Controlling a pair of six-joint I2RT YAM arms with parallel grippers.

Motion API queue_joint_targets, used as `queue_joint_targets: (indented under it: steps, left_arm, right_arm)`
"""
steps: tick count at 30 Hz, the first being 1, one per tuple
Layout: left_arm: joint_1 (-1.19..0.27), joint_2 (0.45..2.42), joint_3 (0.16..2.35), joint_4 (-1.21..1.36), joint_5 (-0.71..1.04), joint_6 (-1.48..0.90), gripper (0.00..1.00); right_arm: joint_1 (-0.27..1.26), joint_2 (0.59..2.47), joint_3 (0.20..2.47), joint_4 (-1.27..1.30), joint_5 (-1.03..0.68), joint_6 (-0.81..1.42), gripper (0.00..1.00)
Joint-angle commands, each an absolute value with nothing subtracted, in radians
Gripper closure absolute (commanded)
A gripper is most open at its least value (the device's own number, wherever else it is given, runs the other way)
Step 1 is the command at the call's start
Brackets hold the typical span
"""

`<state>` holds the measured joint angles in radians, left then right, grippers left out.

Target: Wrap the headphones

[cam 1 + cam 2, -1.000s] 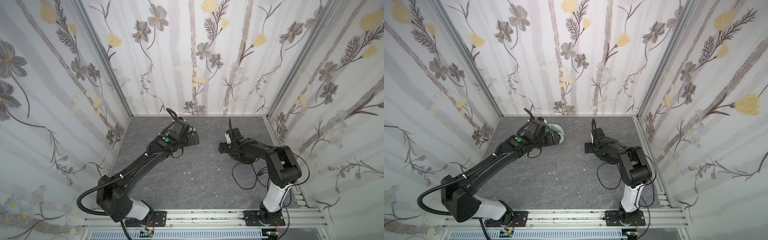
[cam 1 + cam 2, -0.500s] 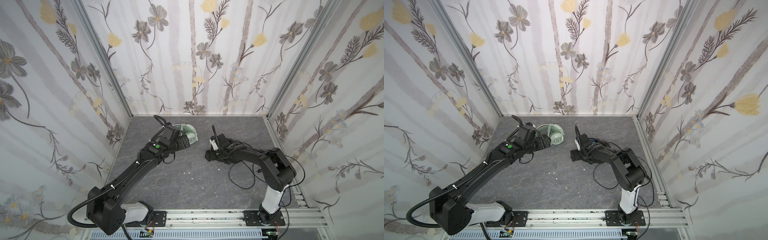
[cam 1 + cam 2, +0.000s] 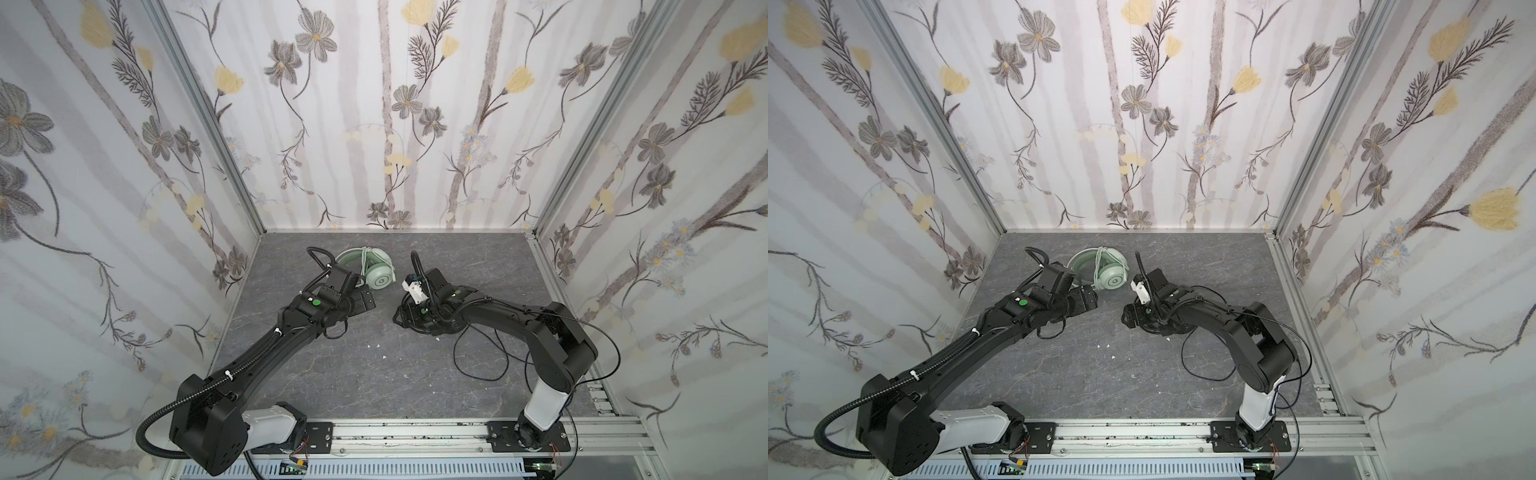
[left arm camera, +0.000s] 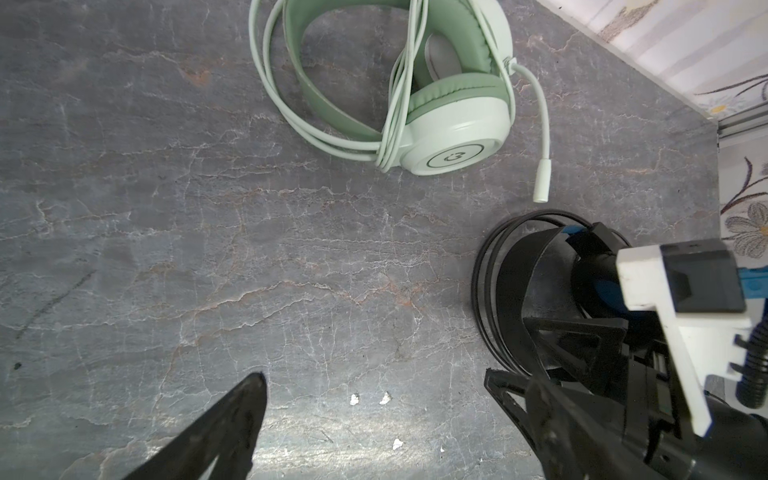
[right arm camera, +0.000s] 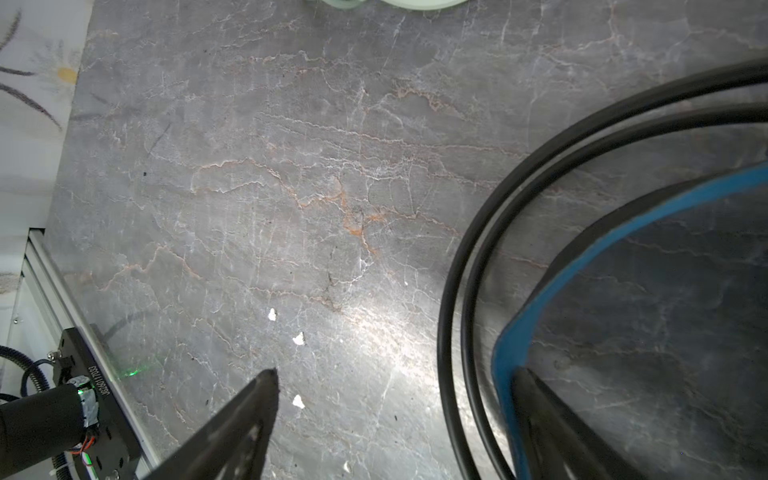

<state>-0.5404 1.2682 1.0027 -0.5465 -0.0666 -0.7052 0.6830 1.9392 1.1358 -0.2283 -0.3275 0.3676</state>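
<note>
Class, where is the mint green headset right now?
In a top view the mint green headset lies near the back wall, left of centre, just beyond the left claw.

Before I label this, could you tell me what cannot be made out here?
- Black headset: earcups hidden under the right arm in both top views; cut by the right wrist view's edge.
- Green headset: one earcup cut by the left wrist view's edge.
- Black cable: its end, lost under the right arm.
</note>
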Motion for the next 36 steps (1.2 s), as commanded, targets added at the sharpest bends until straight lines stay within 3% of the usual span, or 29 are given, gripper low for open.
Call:
queue_joint_targets:
  steps: [1,18,24,36]
  left_arm:
    - [-0.539,1.264,0.986,-0.514,-0.060,-0.743,0.02]
    - [-0.563,1.290,0.900,-0.444,-0.044,-0.821,0.03]
    - [-0.566,1.267,0.870,-0.418,-0.057,-0.861,0.03]
    - [-0.540,1.241,0.889,-0.473,-0.049,-0.826,0.03]
  right_arm:
    - [0.685,1.946,1.150,-0.213,-0.392,0.376,0.12]
    - [0.630,1.841,1.072,-0.235,-0.404,0.348,0.14]
    - [0.591,1.891,1.088,-0.236,-0.392,0.338,0.14]
    - [0.670,1.924,1.055,-0.266,-0.358,0.278,0.14]
